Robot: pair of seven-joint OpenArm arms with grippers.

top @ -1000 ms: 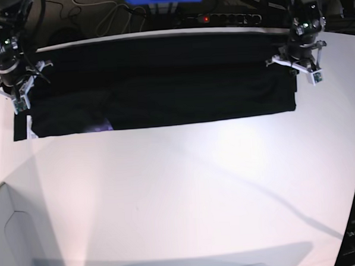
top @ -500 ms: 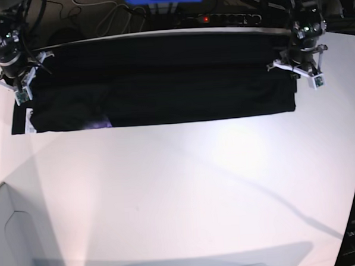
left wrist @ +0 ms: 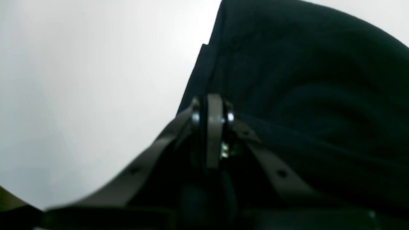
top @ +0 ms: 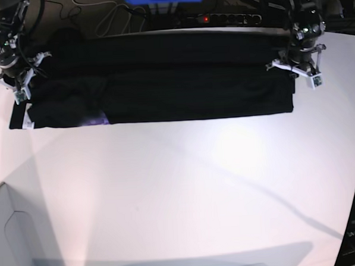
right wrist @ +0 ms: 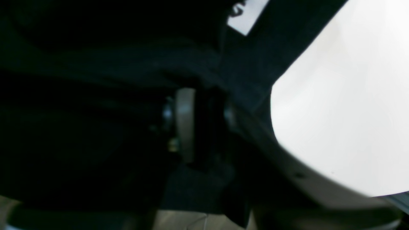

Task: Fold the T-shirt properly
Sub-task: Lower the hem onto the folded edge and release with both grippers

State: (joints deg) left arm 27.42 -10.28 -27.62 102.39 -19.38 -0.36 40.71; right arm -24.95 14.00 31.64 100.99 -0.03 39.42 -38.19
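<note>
The black T-shirt [top: 163,92] lies folded lengthwise, seemingly flat, along the far edge.

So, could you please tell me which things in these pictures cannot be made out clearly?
- Right wrist view: the right gripper is blurred against the black T-shirt; whether it still pinches cloth is unclear.
- Left wrist view: the left gripper is out of focus; the pinched fabric disappears into shadow.
- Base view: the purple print is too small to read.
- Base view: the left end of the T-shirt's far edge blends into the dark clutter behind the table.
</note>
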